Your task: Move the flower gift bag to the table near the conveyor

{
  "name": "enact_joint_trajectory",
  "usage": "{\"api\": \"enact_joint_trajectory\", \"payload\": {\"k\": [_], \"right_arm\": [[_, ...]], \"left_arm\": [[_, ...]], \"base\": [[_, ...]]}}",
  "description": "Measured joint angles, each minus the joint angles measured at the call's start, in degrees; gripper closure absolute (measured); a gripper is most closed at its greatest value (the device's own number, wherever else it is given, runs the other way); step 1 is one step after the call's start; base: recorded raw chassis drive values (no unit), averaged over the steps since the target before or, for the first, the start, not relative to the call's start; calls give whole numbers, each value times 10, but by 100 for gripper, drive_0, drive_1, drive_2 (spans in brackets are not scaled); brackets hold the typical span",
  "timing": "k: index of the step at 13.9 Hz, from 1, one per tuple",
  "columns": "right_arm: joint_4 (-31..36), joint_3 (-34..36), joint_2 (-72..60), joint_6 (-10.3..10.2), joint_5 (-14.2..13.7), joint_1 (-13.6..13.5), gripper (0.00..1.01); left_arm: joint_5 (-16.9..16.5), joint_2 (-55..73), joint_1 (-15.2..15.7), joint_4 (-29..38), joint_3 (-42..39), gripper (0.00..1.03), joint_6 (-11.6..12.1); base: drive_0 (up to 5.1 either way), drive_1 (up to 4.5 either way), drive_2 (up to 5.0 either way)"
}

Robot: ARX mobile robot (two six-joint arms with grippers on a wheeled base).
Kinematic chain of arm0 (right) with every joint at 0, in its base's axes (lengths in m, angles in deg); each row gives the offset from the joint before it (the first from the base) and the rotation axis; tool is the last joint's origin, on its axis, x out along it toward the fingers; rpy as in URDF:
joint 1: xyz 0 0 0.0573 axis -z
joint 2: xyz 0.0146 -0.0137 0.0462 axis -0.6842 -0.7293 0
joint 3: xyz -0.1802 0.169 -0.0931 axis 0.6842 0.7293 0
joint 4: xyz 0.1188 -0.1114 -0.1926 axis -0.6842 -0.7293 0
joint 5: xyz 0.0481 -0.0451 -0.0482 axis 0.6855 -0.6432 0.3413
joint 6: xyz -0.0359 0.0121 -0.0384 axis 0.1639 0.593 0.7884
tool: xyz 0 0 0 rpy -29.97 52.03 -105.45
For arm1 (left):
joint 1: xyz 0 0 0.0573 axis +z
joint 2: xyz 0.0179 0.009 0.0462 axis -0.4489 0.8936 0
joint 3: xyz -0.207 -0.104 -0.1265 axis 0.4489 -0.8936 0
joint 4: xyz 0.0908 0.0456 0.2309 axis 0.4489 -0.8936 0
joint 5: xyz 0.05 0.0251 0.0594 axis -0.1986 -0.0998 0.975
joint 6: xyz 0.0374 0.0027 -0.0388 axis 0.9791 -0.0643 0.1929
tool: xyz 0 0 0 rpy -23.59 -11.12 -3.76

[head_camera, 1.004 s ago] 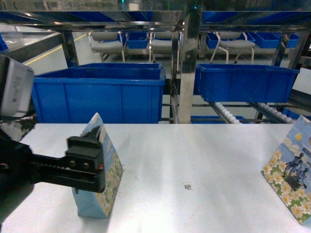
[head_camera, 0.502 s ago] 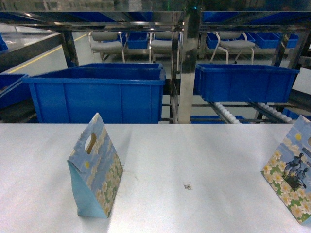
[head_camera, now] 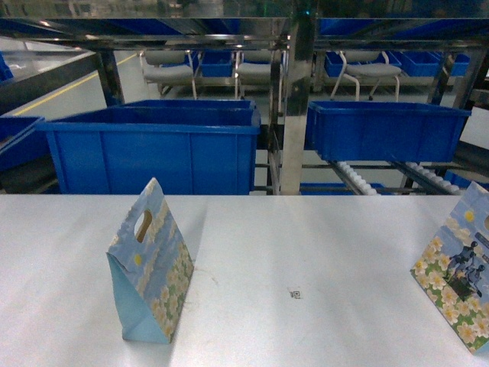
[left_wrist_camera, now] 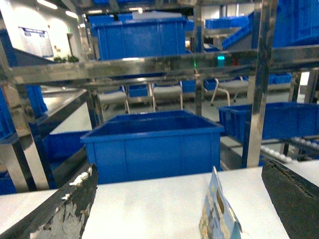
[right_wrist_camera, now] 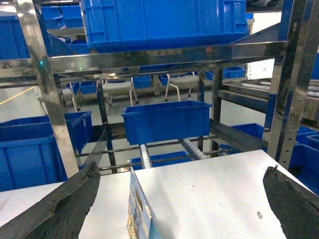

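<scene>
Presently, the flower gift bag (head_camera: 147, 264) stands upright on the white worktop (head_camera: 306, 245), at about eight o'clock in the head view, apart from both arms. Conveyor (head_camera: 359, 177) rollers lie behind at three o'clock. Left pincer (left_wrist_camera: 174, 199) and right pincer (right_wrist_camera: 179, 199) both gape wide, holding nothing.

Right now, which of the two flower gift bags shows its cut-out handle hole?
The left gift bag, standing fully in view on the table. The right bag is cropped by the frame edge.

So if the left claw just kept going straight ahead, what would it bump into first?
Probably the flower gift bag, standing between its open fingers; beyond that, the big blue bin, though depth is uncertain.
</scene>
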Motion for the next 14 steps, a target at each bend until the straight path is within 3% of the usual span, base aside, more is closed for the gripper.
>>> {"api": "enact_joint_trajectory", "payload": {"k": [2, 4, 5, 6, 7, 8, 9, 12, 14], "right_arm": [[0, 0, 0, 0, 0, 0, 3], [0, 0, 0, 0, 0, 0, 3], [-19, -5, 0, 3, 12, 1, 5], [-67, -15, -3, 23, 76, 4, 17], [-73, -12, -2, 35, 103, 3, 32], [-68, -9, 7, 40, 103, 4, 45], [-66, -3, 12, 43, 103, 4, 58], [-65, 14, 23, 46, 104, 4, 100], [-62, 22, 31, 48, 105, 4, 99]], "left_arm": [[32, 10, -27, 9, 10, 5, 9], [37, 11, -32, 8, 11, 5, 18], [46, 12, -32, -24, 19, 8, 14], [53, 19, -26, -80, 34, 20, -10], [17, 10, 5, -97, 30, 35, -24], [-32, 1, 67, -94, 25, 48, -29], [-33, -4, 82, -92, 21, 60, -37], [-44, -16, 76, -91, 2, 102, -39], [-44, -22, 76, -88, -4, 101, -40]], "base": [[0, 0, 0], [0, 0, 0], [0, 0, 0], [0, 0, 0], [0, 0, 0], [0, 0, 0], [0, 0, 0], [0, 0, 0], [0, 0, 0]]}}
